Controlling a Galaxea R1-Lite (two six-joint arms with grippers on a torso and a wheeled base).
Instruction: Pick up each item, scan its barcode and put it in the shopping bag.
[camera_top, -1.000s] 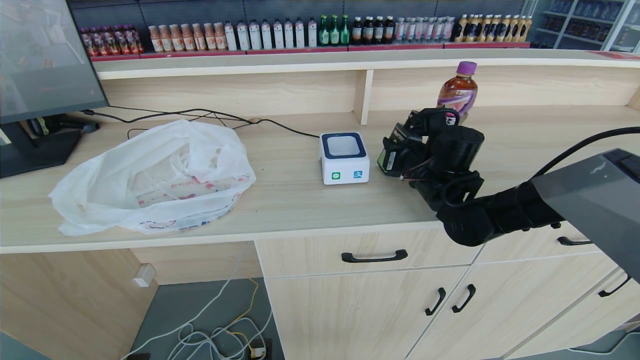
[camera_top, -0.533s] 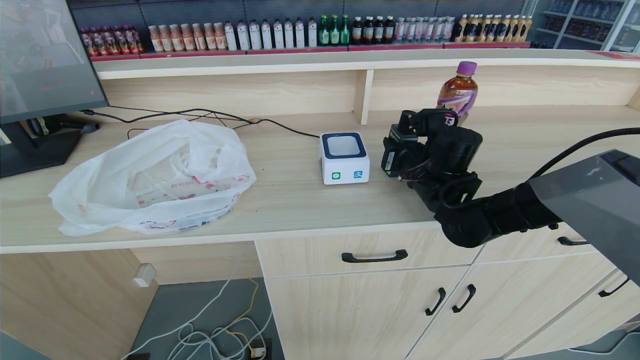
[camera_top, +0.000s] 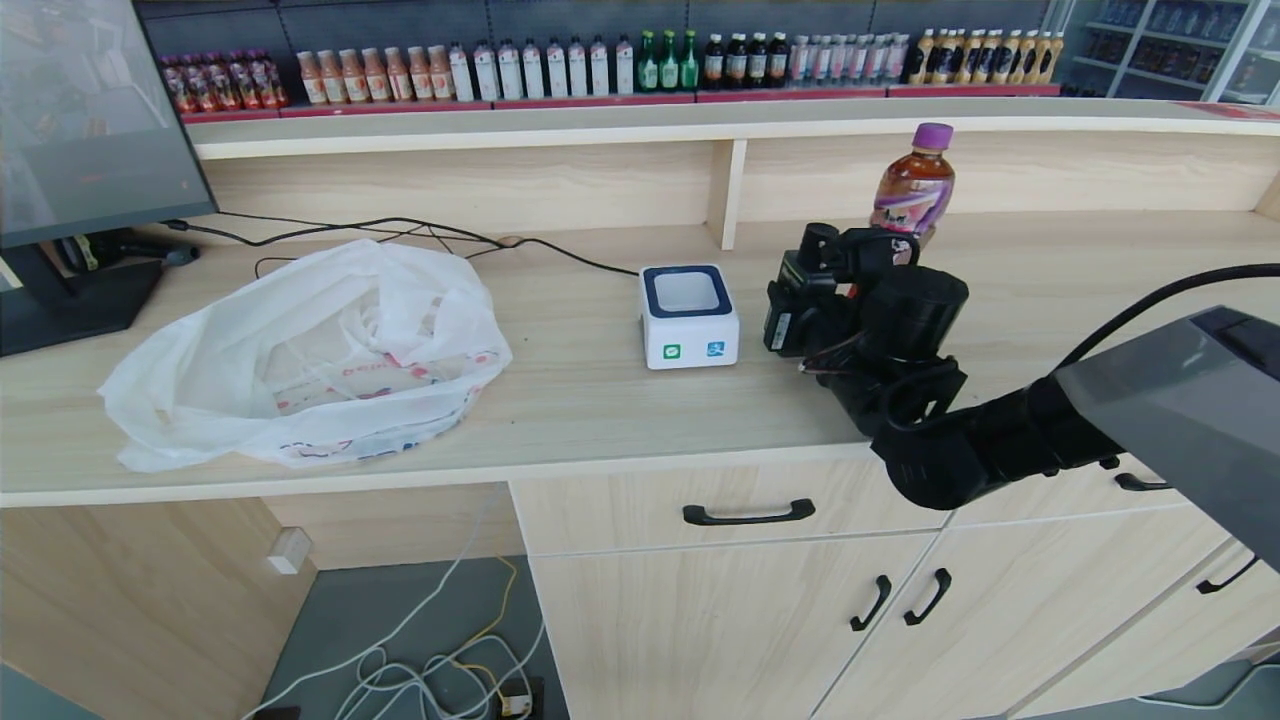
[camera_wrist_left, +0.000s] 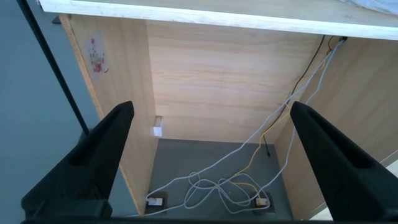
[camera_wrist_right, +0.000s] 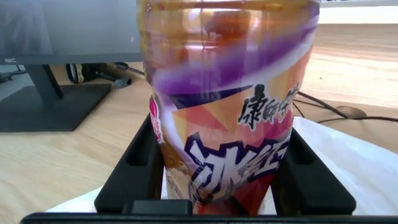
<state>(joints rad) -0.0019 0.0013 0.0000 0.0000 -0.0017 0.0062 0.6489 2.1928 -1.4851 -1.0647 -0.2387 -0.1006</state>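
Okay, bottle (camera_top: 915, 185) stands upright near the counter's (camera_top: 600, 400) back edge, right of the scanner (camera_top: 688, 315). Right gripper (camera_wrist_right: 219, 186) straddles its lower body; can't tell if it's clamped. Looks full, so probably heavyish, with a slick label and walls that give if squeezed. I'd grip the low-to-mid body, not the cap (camera_top: 934, 135). Left gripper (camera_wrist_left: 211, 109) hangs in front of the counter, fingers spread, nothing in it. Bag (camera_top: 300, 350) slumps at the left end, mouth open; contents unclear through the plastic.
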